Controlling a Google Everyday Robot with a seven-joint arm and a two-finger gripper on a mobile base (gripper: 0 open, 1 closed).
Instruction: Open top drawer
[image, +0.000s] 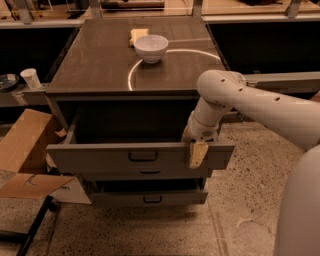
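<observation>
The top drawer (100, 158) of the grey-brown cabinet stands pulled out toward me, and its dark inside shows behind the front panel. Its small black loop handle (143, 156) sits at the centre of the panel. My gripper (197, 151) is at the top edge of the drawer front, right of the handle. Its tan tip hangs down over the outside of the panel. The white arm (250, 100) reaches in from the right.
Two shallower drawers (150, 198) sit below, the lowest slightly out. A white bowl (150, 48) and a yellow sponge (137, 35) stand on the cabinet top (90, 70). Cardboard (25, 145) lies on the floor at left, with a paper cup (31, 78) on a ledge.
</observation>
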